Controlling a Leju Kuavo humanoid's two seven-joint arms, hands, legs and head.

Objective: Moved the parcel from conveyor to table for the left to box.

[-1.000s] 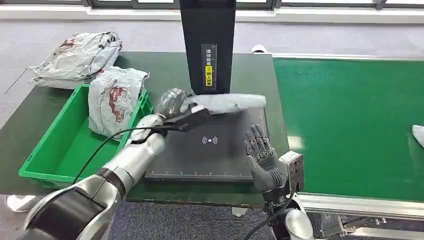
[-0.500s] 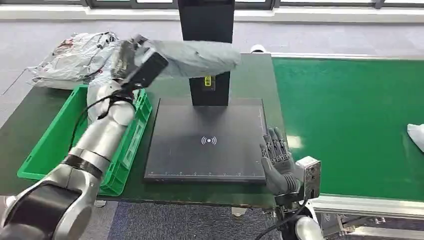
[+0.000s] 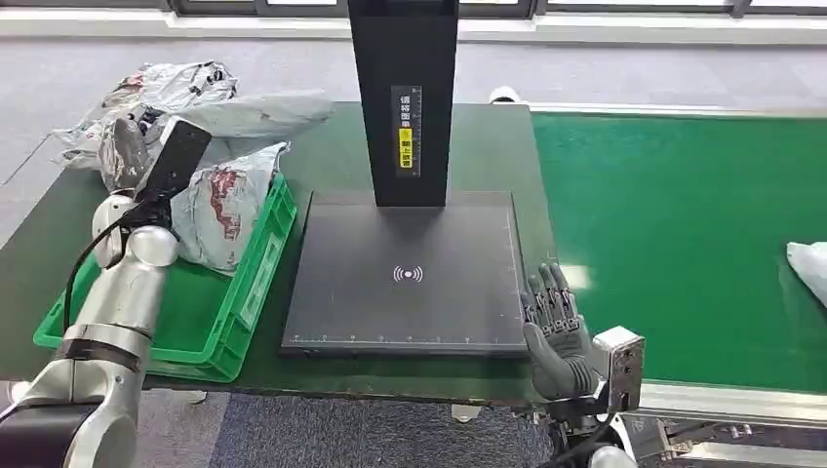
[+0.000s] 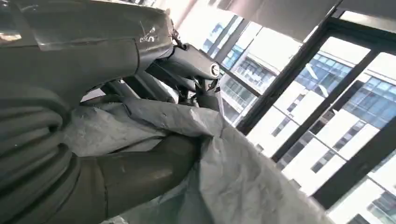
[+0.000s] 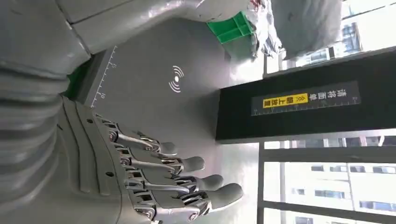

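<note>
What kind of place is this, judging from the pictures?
Probably a parcel sorting station or a test setup of one: a green conveyor belt carries a parcel, a black scanner pad lies on the table, and a green bin holds bagged parcels.

The silver-armed left hand (image 3: 125, 148) sits mostly behind its black wrist camera block (image 3: 176, 159) above the green plastic crate (image 3: 146, 312), so its grip on the grey plastic mailer parcel (image 3: 255, 112) is hidden. At the far right, a white bag (image 3: 809, 263) on the green conveyor belt (image 3: 683, 234) is cut off by the frame edge.
</note>
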